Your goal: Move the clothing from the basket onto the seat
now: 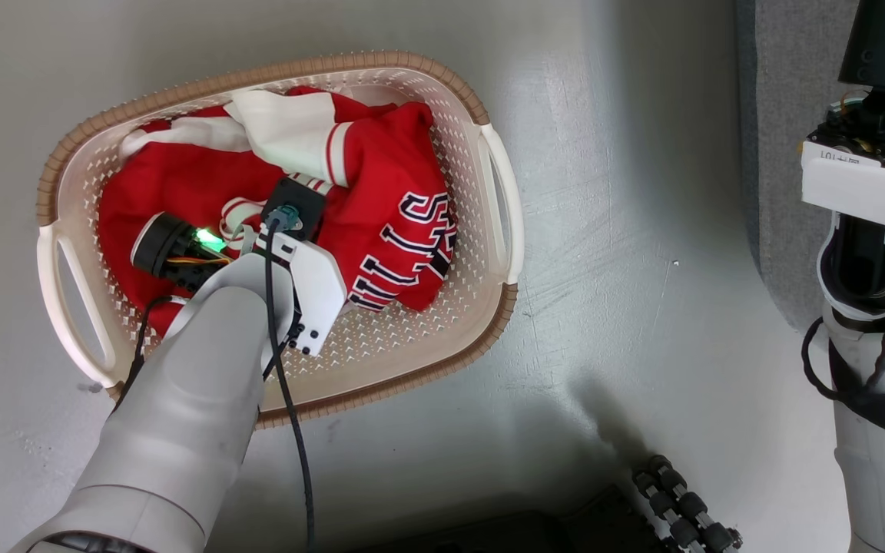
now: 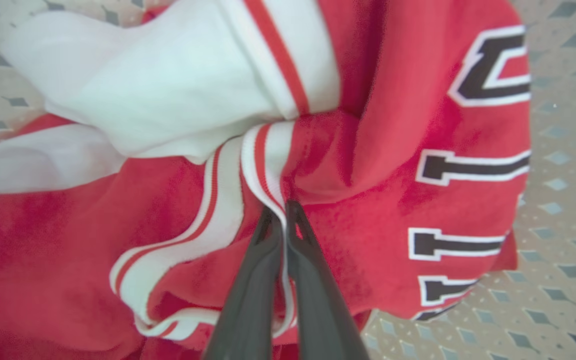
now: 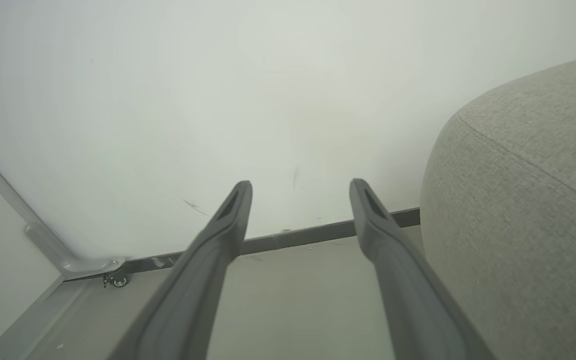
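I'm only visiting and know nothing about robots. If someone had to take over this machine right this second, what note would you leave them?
Left gripper: jaws shut on the white-red striped trim of the jersey, down inside the basket.
Right gripper: jaws open and empty, off to the side next to the sofa.
Things: the jersey and the other red fabric lie in the basket, which stands on the floor.
Done: the jersey is gripped but not yet lifted.
Left: lift it out, lay it on the sofa, then go back for whatever remains in the basket.
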Tool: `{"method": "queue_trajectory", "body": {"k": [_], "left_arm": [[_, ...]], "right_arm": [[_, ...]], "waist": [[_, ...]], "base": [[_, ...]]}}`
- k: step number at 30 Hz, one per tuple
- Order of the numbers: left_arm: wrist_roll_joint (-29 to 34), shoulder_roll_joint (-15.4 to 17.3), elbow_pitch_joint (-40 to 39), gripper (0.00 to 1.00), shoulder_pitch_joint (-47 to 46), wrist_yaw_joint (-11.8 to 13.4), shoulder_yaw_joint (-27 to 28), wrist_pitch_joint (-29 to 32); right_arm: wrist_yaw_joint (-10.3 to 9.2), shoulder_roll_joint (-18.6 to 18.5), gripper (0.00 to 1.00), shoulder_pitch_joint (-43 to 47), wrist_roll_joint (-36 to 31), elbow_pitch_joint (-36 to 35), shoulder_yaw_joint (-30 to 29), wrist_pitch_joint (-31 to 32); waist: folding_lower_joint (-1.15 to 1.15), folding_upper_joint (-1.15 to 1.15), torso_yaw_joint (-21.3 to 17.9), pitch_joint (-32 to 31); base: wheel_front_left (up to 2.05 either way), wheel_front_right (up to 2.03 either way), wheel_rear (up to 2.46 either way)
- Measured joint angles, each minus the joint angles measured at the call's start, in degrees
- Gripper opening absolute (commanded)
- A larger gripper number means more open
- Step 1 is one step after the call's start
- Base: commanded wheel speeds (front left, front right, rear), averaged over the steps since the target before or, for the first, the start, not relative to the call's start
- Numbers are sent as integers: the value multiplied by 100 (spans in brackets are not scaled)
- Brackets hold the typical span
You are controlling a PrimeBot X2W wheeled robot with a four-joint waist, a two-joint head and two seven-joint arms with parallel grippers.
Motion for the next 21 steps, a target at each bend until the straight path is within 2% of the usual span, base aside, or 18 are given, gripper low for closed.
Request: {"method": "queue_trajectory", "body": {"k": [21], "left_arm": [[-588,-26,-216,0,5,-181,104,-894]], "right_arm": [[0,18,100,1,-10,144,-141,0]], "waist": [[0,0,103,-530]], "base": [[0,0,0]]}}
